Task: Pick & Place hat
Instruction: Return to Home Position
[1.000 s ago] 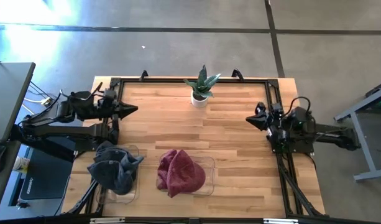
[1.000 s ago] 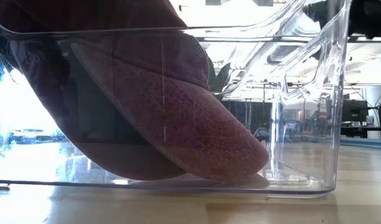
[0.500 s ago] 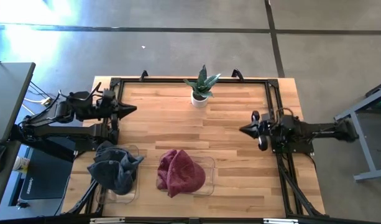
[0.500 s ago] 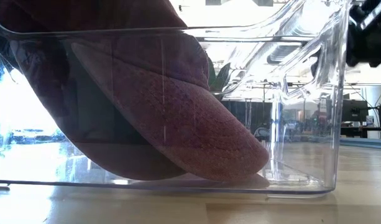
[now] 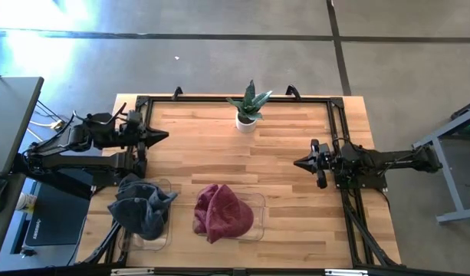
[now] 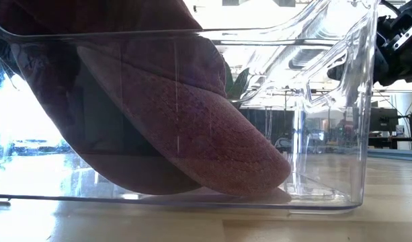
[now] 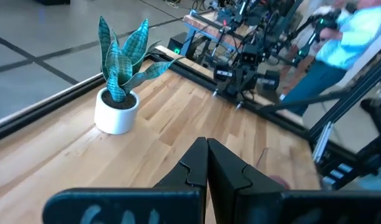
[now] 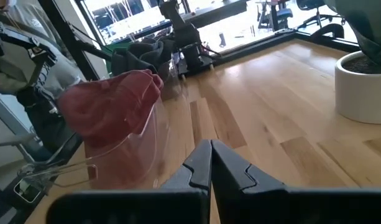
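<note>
Left claw (image 5: 165, 135), right claw (image 5: 298, 162): fingers pressed together.

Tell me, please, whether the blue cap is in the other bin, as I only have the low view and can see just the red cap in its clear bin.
Observer: Yes, the blue cap sits bunched in the left transparent bin, beside the right transparent bin holding the red cap.
Operator: Thank you. Where are the two grippers?
Observer: The left gripper hangs over the left side of the table and the right gripper over its right side, both clear of the bins.
Operator: Are they holding anything?
Observer: No; each wrist view shows its gripper shut on nothing.
</note>
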Robot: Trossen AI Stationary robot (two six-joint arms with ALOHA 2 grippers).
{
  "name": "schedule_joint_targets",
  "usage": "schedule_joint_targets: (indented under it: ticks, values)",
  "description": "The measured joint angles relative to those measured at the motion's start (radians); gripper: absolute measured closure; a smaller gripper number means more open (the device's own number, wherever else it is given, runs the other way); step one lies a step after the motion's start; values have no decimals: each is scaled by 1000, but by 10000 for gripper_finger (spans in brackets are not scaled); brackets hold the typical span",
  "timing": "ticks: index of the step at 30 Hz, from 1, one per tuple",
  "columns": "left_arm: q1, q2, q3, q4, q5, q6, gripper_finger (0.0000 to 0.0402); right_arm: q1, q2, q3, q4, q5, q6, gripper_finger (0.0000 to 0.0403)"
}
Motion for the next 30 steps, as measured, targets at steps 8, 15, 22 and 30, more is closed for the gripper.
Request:
schedule_joint_targets:
  ticks: [8, 15, 22, 30]
  values:
    - [0, 0, -6, 1, -11, 147, 401, 0, 0, 0, -2, -1, 3, 393]
    - [-1, -55, -220, 286, 30, 214, 401, 0, 0, 0, -3, -1, 3, 395]
    - [0, -146, -497, 624, 62, 195, 401, 0, 0, -1, -3, 0, 3, 396]
    - [0, -348, -619, 624, 117, 203, 401, 0, 0, -1, -3, 0, 3, 397]
